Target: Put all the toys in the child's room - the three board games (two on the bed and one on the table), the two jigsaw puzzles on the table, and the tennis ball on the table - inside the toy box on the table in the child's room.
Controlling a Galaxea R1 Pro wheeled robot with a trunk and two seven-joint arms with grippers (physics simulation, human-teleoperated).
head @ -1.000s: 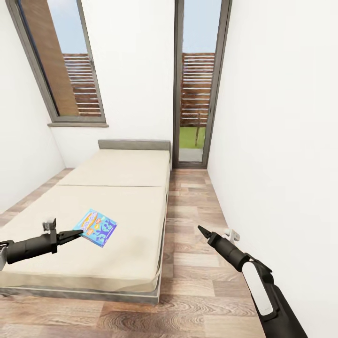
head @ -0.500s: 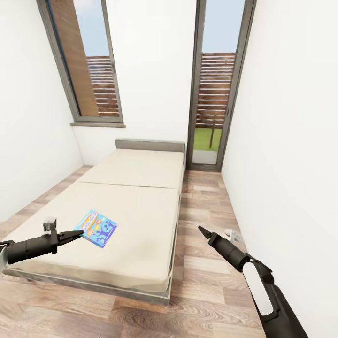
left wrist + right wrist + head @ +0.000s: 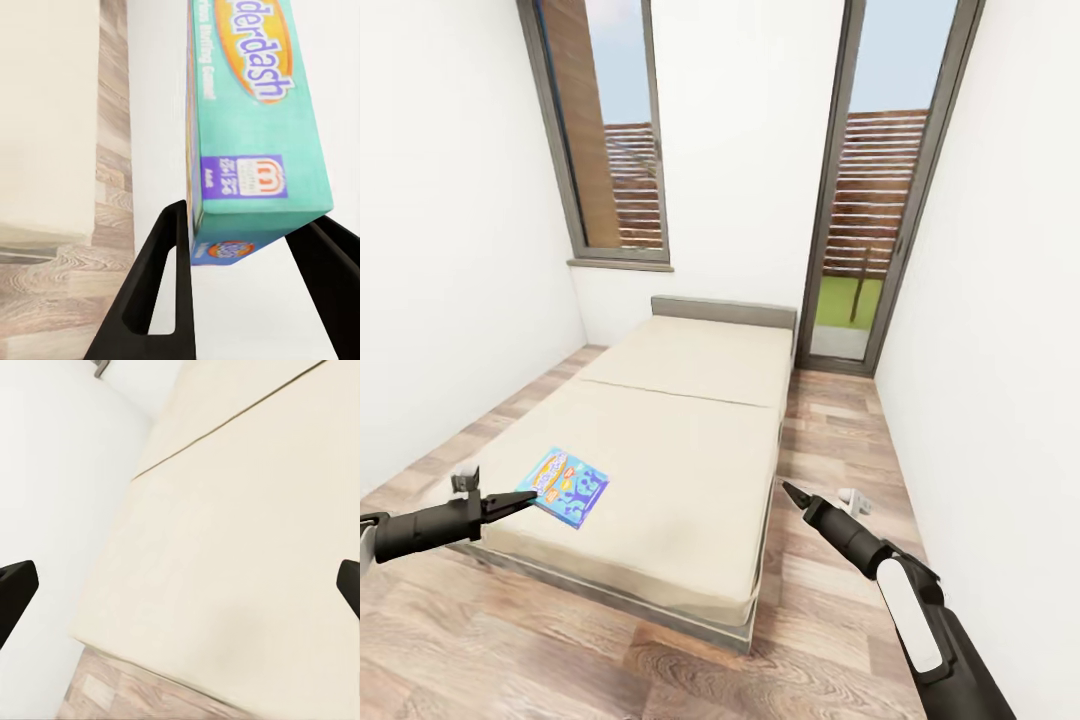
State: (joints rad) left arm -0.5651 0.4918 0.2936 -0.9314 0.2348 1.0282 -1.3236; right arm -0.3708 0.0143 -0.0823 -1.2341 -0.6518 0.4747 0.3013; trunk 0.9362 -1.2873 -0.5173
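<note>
A small blue board game hangs over the near left part of the bed, held by one edge in my left gripper. In the left wrist view the teal and blue box sits clamped between the two black fingers. My right gripper hovers over the wood floor beside the bed's right side. Its dark fingertips stand far apart with nothing between them. Beyond them lie the cream mattress and its seam.
White walls close in on both sides. A tall window and a glass door stand at the far end. Wood-plank floor runs between bed and right wall.
The whole view has shifted: the bed now sits further right, with more floor at the near left. Both arms keep their pose, and the blue game stays in the left gripper.
</note>
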